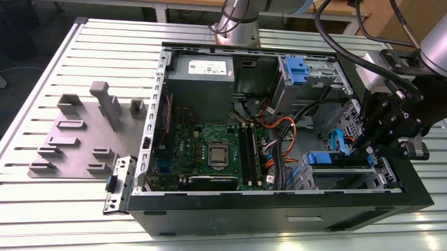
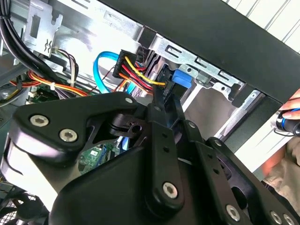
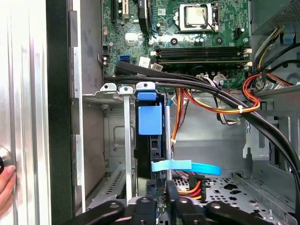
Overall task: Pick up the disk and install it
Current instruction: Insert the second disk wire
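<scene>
The pick-up looks finished and the install well along, judging by how things lie. The disk (image 3: 149, 117) stands on edge inside 1 slot of the drive cage (image 3: 112, 89), straight ahead of the gripper (image 3: 161, 194), with its blue carrier tab at the end farthest from the fingertips. Whether it is pushed fully home and latched cannot be told, and no cable appears plugged into it, so seating and connecting may be what is left.

The gripper reaches down into the computer case (image 1: 279, 214). In both wrist views its 2 fingers are drawn nearly together — a narrow gap with nothing plainly clamped in it. The tips sit right at the disk's near end, but contact cannot be confirmed.

Just beside the tips hangs a bundle of red, yellow and black power wires (image 3: 187, 187). A flat blue data cable (image 3: 201, 167) crosses just beyond them, passing in front of the disk's edge.

Past the cage, thick black cables run across, and then comes the green motherboard (image 3: 140, 28) with 2 memory sticks (image 3: 201, 51) and the processor (image 3: 199, 16). Well away, at the case's far end, a second blue carrier (image 1: 296, 70) sits in another bay.

Outside the case wall a person's hand (image 3: 4, 183) rests near the slatted table (image 1: 56, 209) — and well apart on that table stands a grey slotted fixture (image 1: 70, 141).
</scene>
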### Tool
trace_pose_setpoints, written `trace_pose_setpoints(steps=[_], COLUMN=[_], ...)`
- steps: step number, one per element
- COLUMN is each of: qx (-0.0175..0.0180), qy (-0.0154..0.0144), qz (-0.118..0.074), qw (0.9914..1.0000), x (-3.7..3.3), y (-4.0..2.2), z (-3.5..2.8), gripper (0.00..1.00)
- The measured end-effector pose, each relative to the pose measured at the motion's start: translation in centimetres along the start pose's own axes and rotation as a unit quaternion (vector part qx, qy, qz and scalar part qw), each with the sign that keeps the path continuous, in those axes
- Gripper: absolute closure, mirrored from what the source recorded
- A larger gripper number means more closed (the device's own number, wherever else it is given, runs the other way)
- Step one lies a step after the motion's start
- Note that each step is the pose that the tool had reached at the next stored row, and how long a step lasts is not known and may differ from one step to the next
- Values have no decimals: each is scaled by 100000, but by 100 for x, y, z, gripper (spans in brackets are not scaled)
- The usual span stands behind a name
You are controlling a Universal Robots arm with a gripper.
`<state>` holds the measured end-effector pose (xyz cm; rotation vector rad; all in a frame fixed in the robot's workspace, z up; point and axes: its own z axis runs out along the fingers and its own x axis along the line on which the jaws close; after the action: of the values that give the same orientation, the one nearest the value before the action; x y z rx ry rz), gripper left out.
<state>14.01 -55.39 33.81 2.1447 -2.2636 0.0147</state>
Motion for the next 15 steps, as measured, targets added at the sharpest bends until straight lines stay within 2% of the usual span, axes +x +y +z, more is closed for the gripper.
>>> trace_pose_setpoints(steps=[1,5,11,15], qx=[-1,-6,-315,-338], qy=[9,111,186,190], qz=[0,0,-8,-5], qw=[100000,100000,99999,99999], x=[0,-1,-19,-22], y=[0,-3,-71,-76], z=[0,8,28,34], gripper=[76,76,76,76])
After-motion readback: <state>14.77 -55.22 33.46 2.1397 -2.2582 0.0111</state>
